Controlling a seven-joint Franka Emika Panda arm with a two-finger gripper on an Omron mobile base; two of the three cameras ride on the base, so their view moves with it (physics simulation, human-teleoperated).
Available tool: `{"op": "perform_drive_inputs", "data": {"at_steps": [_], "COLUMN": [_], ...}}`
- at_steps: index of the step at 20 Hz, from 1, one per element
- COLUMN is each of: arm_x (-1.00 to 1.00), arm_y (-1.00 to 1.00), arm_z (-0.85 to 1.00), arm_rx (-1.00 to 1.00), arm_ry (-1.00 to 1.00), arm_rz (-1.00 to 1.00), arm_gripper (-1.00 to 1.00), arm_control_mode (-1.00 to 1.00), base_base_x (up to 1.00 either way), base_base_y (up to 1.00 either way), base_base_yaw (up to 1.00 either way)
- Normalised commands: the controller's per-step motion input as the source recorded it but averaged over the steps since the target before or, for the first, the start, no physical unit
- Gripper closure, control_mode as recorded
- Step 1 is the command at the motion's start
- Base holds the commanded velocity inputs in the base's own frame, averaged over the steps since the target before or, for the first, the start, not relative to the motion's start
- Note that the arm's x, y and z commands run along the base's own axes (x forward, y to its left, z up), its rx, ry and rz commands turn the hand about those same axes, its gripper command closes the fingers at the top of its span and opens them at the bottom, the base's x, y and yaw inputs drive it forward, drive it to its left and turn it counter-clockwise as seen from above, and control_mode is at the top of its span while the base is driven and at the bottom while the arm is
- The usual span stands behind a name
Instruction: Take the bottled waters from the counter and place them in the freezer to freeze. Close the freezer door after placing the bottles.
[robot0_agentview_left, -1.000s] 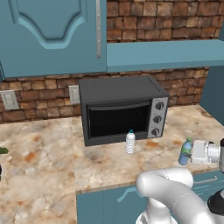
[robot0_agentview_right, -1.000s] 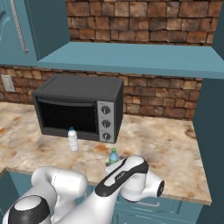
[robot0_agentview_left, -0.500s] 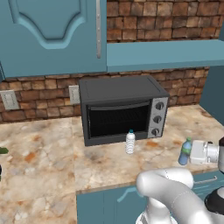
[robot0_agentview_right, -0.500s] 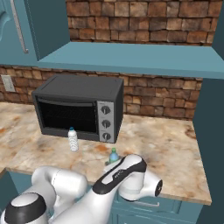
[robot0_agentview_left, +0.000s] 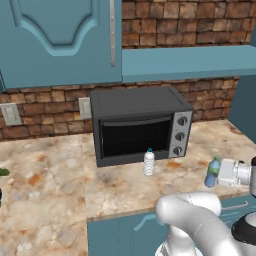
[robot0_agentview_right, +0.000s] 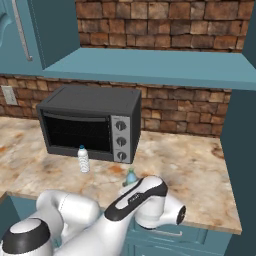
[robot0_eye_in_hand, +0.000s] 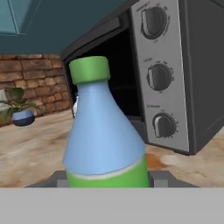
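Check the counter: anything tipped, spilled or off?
Nothing stands out. The clear bottle stands upright before the toaster oven; the blue bottle is upright between the gripper's fingers near the counter edge. No spill visible.

Clear-whitish bottle (robot0_agentview_left: 148, 162) stands upright on the marbled desk (robot0_agentview_left: 45, 175); blue green-capped bottle (robot0_agentview_left: 213, 172) upright at its 3 o'clock.
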Motion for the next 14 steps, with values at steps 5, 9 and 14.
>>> {"op": "perform_drive_inputs", "data": {"at_steps": [5,9,14], "arm_x": [-0.01,-0.44,-0.41], "arm_y": [0.13,0.56,0.69], "arm_z": [1.0,0.94,0.8], "arm_rx": [0.01,-0.01,0.0], "arm_ry": [0.14,0.07,-0.01], "arm_rz": [-0.36,0.0,0.26], "arm_gripper": [1.0,1.0,1.0], "arm_control_mode": [-1.0,-1.0,-1.0], "base_base_x": [0.0,0.0,0.0], "base_base_y": [0.0,0.0,0.0], "base_base_yaw": [0.0,0.0,0.0]}}
